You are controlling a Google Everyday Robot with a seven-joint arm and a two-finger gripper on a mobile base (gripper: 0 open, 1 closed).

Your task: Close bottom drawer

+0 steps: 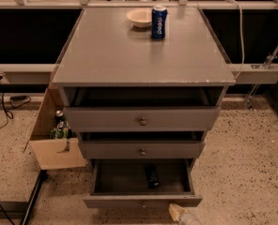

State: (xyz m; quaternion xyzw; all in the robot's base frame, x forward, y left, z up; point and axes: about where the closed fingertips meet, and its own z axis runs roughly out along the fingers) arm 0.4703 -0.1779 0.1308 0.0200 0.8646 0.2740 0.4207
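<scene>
Speckled terrazzo floor (242,163) spreads under a grey desk (139,55) that fills the middle of the single camera view, seen from above and in front. Toward the back of its top, in the upper middle of the frame, a pale bowl (139,18) sits just beside a blue drinks can (159,21), which stands upright to the right of it. A white cable (241,36) runs down past the desk's right rear corner.

Three drawers stack down the front. The top drawer (106,118) is pulled out a little, with a dark gap above its panel and a round knob at its centre. The middle drawer (111,150) sits out by about as much, with its own knob. The bottom drawer (120,201), lower centre of the frame, is pulled out much further than the other two, so its inside is in plain sight. A small dark object (152,176) lies on the drawer's floor, a little right of centre; I cannot tell what it is.

At the lower left, an open cardboard box (57,151) leans against the desk's side with bottles (60,128) inside. Black cables (3,107) trail along the left edge.

The gripper (180,213) shows as a pale shape at the bottom edge, right of centre, just below the bottom drawer's front panel. Contact with the panel is unclear, and I cannot tell whether it is spread or closed.
</scene>
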